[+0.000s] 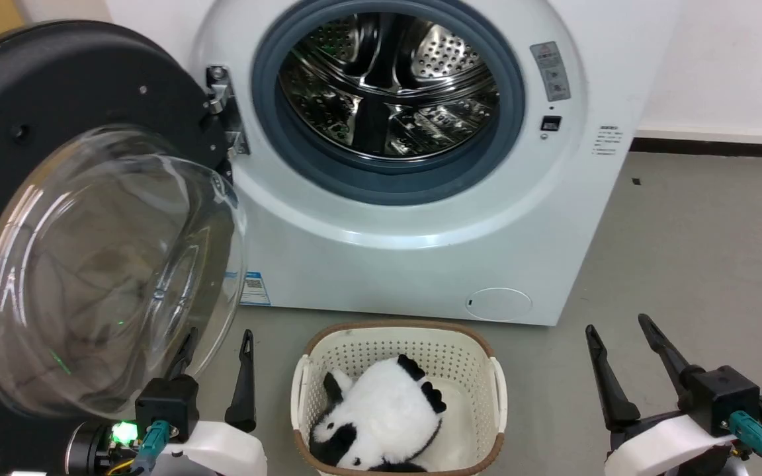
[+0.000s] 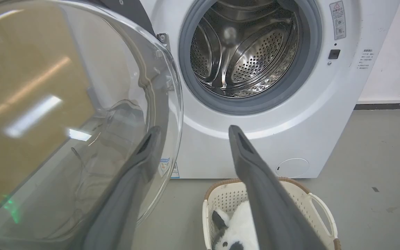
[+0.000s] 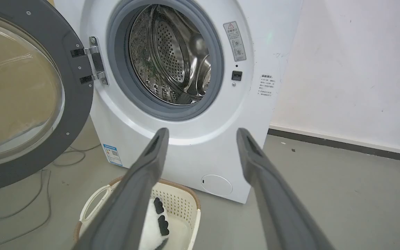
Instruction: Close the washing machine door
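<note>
Our left claw is spread and holds nothing. Its outer finger shows through the bulging glass of the washing machine door; we cannot tell whether the two touch. The door stands swung wide open on its hinge, up and to the left of that claw, with its matte inner side towards us. Our right claw is spread too, well apart from the door. Between the claws sits a cream basket with a panda toy in it. Just behind it is the washing machine, its steel drum uncovered.
</note>
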Available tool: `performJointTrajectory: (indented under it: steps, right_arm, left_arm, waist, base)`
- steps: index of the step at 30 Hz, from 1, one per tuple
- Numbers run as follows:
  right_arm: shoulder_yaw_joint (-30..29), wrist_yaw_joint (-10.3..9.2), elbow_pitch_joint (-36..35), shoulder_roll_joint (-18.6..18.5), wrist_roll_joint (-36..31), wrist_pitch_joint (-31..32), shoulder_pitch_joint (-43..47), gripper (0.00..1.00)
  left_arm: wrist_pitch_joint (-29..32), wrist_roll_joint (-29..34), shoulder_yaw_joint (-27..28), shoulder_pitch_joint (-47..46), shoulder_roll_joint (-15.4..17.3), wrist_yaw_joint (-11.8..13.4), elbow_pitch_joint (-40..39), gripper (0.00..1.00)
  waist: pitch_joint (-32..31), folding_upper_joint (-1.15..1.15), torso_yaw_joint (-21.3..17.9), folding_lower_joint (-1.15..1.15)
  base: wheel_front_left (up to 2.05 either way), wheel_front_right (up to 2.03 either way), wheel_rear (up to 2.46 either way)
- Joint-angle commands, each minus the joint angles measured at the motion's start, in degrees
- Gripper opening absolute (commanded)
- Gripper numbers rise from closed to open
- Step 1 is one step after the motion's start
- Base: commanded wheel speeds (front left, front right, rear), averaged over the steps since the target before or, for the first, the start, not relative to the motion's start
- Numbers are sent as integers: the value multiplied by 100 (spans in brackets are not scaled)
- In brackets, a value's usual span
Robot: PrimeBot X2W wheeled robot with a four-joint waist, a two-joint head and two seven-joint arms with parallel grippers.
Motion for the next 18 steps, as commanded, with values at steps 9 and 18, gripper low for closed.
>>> performJointTrajectory:
  steps: [9,18]
  right_arm:
    - [-12,2,-36,1,19,-141,75,100]
    - [28,2,27,2,34,-248,83,100]
  left_arm:
    - [-157,-49,-61,67,58,58,25,100]
    - [-265,-74,-98,89,88,101,39,100]
  waist:
    - [1,0,334,0]
    - [-17,0,670,0]
  base:
    - [0,0,0]
    - [0,0,0]
